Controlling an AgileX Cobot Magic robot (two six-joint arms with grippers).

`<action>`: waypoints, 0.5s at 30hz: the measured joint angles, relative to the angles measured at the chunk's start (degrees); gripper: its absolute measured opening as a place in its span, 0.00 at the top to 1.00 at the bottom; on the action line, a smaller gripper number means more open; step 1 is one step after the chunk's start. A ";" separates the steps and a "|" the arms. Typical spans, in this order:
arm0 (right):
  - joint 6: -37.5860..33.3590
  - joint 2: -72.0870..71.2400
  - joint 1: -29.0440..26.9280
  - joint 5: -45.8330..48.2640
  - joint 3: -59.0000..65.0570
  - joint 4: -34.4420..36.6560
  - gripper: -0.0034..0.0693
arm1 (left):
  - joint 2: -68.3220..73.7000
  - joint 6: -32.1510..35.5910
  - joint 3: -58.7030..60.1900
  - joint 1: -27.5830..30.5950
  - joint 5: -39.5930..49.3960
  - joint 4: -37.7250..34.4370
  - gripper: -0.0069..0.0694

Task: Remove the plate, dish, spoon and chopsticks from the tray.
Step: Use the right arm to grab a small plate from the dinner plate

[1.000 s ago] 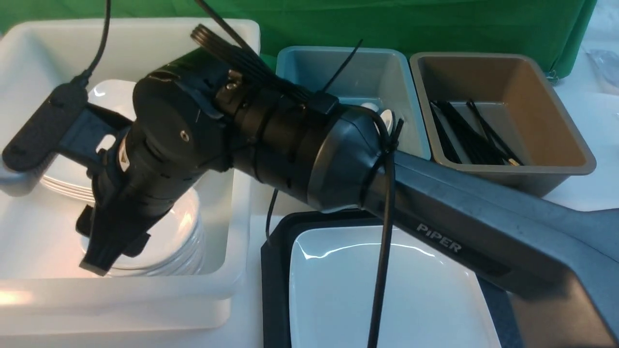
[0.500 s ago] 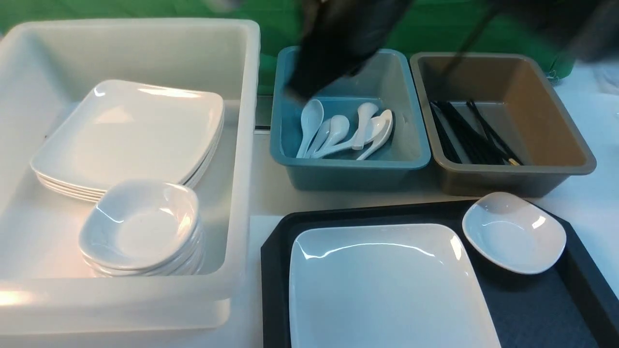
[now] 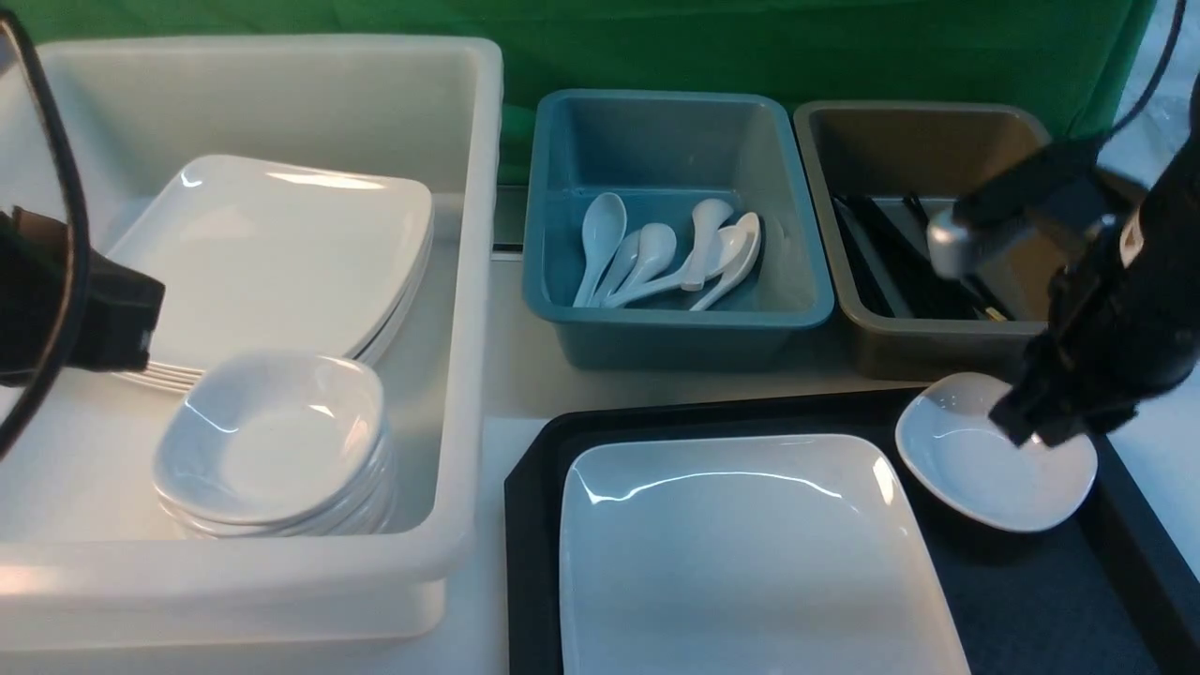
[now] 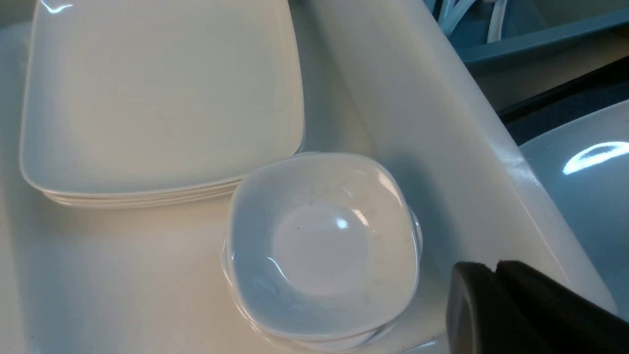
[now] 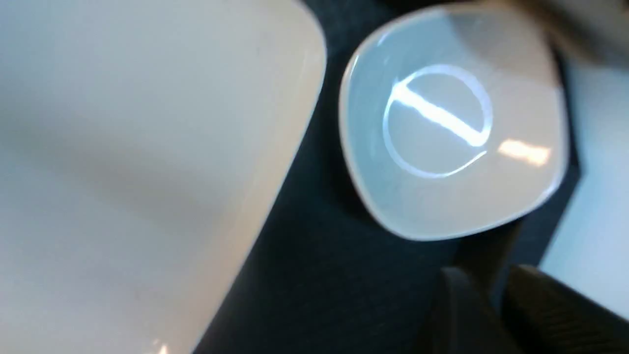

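The black tray (image 3: 532,487) holds the large white plate (image 3: 750,562) and, at its far right corner, a small white dish (image 3: 966,459). My right gripper (image 3: 1036,429) hangs low over the dish's right rim. In the right wrist view the dish (image 5: 442,128) lies just beyond the fingertips (image 5: 459,285), which stand a little open with nothing between them. My left gripper (image 4: 494,268) is shut and empty, above the white bin next to a stack of small dishes (image 4: 319,246). Several spoons (image 3: 656,253) lie in the blue bin and black chopsticks (image 3: 900,272) in the brown bin.
The big white bin (image 3: 469,281) on the left holds stacked plates (image 3: 272,253) and stacked small dishes (image 3: 272,441). My left arm (image 3: 56,300) shows at the left edge. The blue bin (image 3: 675,328) and the brown bin (image 3: 937,347) stand behind the tray.
My right arm has swung from over the small dishes in the white bin, past the blue bin, down to the dish on the tray. The left arm has come into view at the left edge.
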 joint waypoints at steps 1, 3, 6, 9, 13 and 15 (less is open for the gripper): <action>-0.43 0.22 -0.02 -1.78 2.05 0.07 0.56 | 0.00 0.00 0.00 -0.06 -0.09 0.06 0.89; -1.14 0.90 -0.07 -6.17 6.27 0.20 0.45 | 0.00 0.00 0.00 -0.12 -0.27 0.06 0.89; -1.64 2.34 -0.07 -12.23 10.28 -0.76 0.36 | 0.00 -0.04 0.00 -0.12 -0.38 0.06 0.89; -1.73 3.54 -0.07 -16.44 11.50 -1.14 0.33 | 0.00 -0.10 0.00 -0.12 -0.38 0.06 0.89; -1.86 5.21 -0.07 -19.72 11.55 -2.07 0.33 | 0.00 -0.10 0.00 -0.12 -0.38 0.06 0.89; -2.36 6.56 -0.07 -20.36 11.55 -3.17 0.33 | 0.00 -0.10 0.00 -0.12 -0.38 0.06 0.89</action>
